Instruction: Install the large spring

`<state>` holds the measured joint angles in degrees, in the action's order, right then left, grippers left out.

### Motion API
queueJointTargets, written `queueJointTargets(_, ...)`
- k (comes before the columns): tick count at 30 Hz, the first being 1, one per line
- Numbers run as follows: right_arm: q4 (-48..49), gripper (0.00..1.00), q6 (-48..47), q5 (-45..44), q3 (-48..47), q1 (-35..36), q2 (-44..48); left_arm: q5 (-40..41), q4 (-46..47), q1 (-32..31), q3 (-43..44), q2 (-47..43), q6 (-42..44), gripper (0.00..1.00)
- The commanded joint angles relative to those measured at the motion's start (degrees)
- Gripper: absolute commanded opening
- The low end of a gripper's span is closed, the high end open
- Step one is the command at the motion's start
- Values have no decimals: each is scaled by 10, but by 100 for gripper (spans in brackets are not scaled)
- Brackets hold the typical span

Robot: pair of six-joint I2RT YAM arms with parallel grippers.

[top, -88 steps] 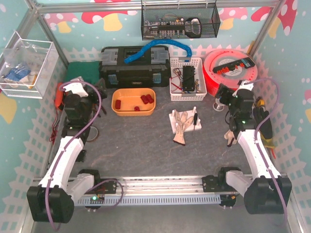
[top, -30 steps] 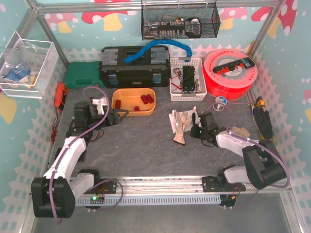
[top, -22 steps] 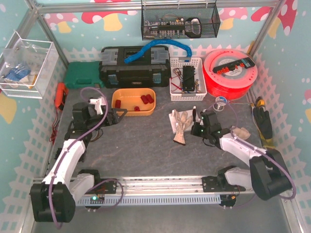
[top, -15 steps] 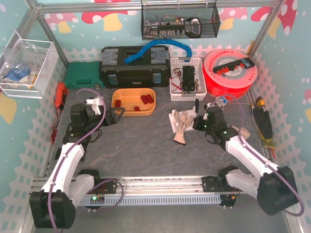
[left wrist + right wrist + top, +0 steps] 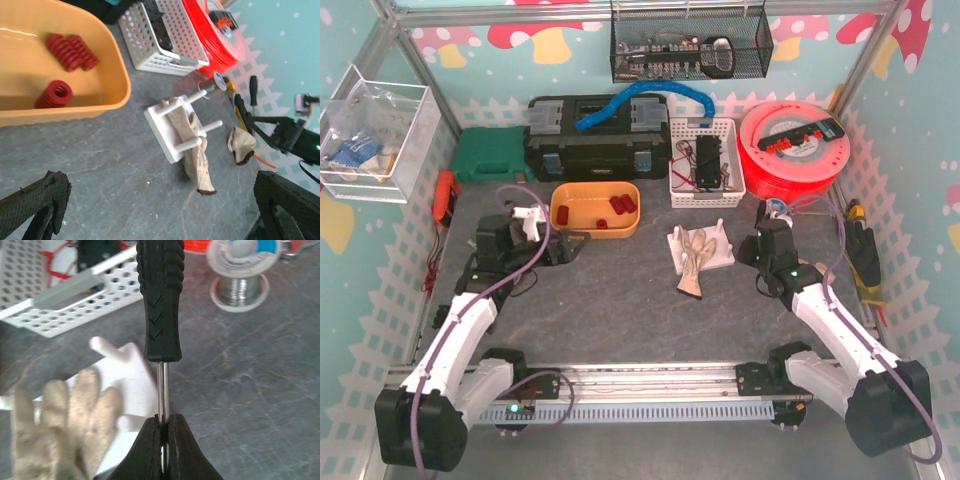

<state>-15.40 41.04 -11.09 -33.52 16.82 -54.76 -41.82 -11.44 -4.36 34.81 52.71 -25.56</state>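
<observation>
The left gripper (image 5: 160,205) hung well above the counter (image 5: 100,165), jaws spread wide, nothing between them. Just beyond it sat the orange tray (image 5: 120,90), and in it lay the red springs (image 5: 65,50): two side by side toward the far end, and a third spring (image 5: 54,94) alone by the nearer wall. Which was the large one, I could not tell. None of them touched the gripper, which in the top view sat just in front of the tray's near rim.

On the other side, the right gripper (image 5: 162,445) was pinched tight on the bare metal shaft of a screwdriver (image 5: 161,295), black handle pointing away. It was held beside the white peg stand (image 5: 134,377), which had a glove (image 5: 62,415) draped over it. The springs lay well apart from that gripper, with the stand between.
</observation>
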Motion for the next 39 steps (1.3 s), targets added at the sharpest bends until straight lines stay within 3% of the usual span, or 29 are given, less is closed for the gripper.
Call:
queueJointTargets(1,-1,0,14,-15,27,-39,-24,25,-10,-46,16,-4,14,99)
queueJointTargets(6,59,0,29,69,68,-112,-69,86,-29,-94,28,-14,21,99)
queueJointTargets(11,80,0,33,63,73,-141,-128,140,-55,-102,37,-29,41,99)
queueJointTargets(16,92,0,25,64,59,-152,-167,144,-57,-102,37,-34,42,99)
queueJointTargets(20,92,14,26,65,50,-157,-189,142,-58,-102,38,-31,43,99)
queueJointTargets(29,74,30,25,62,43,-160,-196,145,-59,-103,37,-31,44,99)
queueJointTargets(39,13,44,-4,123,22,-159,-114,156,-58,-111,34,-24,29,99)
